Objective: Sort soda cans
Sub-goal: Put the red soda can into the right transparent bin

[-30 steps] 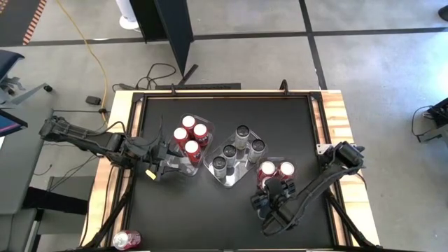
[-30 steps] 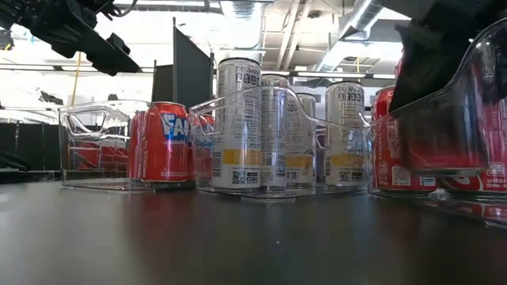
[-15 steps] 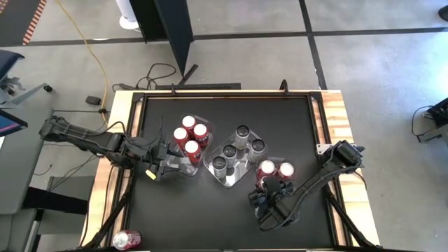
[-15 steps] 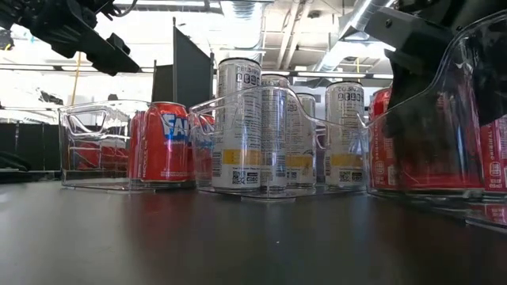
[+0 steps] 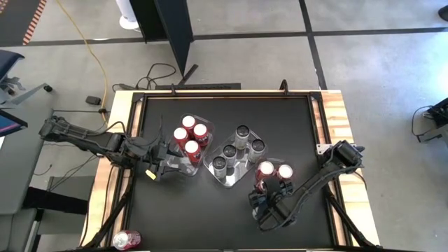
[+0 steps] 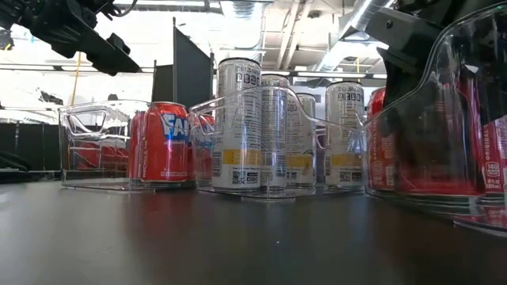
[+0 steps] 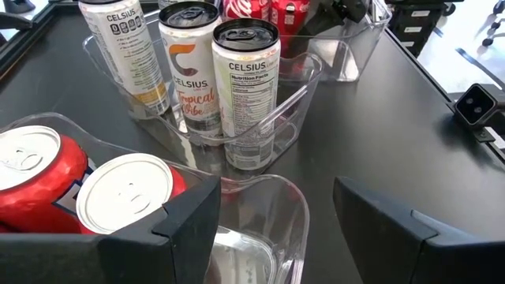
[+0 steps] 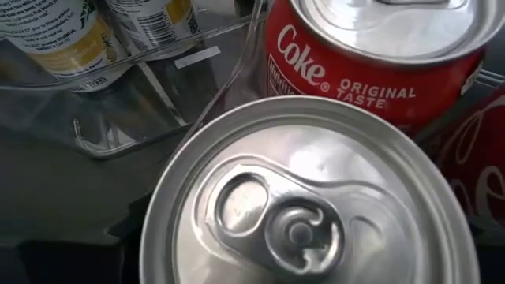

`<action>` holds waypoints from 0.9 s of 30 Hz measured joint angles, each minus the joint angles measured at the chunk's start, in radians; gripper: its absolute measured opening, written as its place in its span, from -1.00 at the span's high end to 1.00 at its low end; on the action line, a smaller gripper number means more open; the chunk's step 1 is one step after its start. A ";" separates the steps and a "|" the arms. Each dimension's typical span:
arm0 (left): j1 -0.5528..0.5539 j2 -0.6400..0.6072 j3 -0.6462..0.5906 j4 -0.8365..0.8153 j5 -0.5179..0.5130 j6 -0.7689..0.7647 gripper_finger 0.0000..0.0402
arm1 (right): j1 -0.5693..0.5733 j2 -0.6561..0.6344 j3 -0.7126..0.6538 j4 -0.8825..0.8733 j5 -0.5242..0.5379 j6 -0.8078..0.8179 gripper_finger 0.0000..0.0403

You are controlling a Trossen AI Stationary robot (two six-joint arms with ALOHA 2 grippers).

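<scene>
Three clear trays stand on the black table. The left tray (image 5: 176, 166) holds red soda cans (image 5: 190, 136), the middle tray (image 5: 241, 171) silver ones (image 5: 236, 149), and the right tray (image 6: 396, 103) red Coke cans (image 5: 275, 169). My right gripper (image 5: 269, 196) hangs over the right tray's near end, straight above a can's silver top (image 8: 308, 213). My left gripper (image 7: 272, 229) is open at the left tray's near end (image 7: 264, 209), which shows between its fingers. I cannot tell whether they touch it.
One red can (image 5: 127, 240) lies on its side at the table's near left corner. A wooden border (image 5: 336, 119) frames the black top. Bare table (image 5: 203, 217) lies in front of the trays and along the far edge.
In the low view my right gripper's dark shape has come lower inside the right tray. In the high view it has edged slightly toward the table's left. The right tray and its cans have shifted slightly; the other two trays have kept their places.
</scene>
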State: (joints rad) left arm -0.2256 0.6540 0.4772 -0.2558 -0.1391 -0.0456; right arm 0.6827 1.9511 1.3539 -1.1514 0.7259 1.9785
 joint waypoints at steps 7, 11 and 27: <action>0.000 0.000 0.000 0.000 0.000 0.000 -0.19 | 0.030 0.000 0.052 -0.060 0.020 0.000 -0.90; 0.000 0.000 0.000 0.000 0.000 0.000 -0.19 | 0.043 0.000 0.080 -0.081 0.028 -0.020 -0.90; 0.000 0.000 0.000 0.023 0.000 -0.003 -0.19 | 0.066 0.000 0.250 -0.350 0.041 -0.105 -0.91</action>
State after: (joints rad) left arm -0.2256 0.6543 0.4774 -0.2323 -0.1392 -0.0485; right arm 0.7488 1.9511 1.6034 -1.5015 0.7667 1.8736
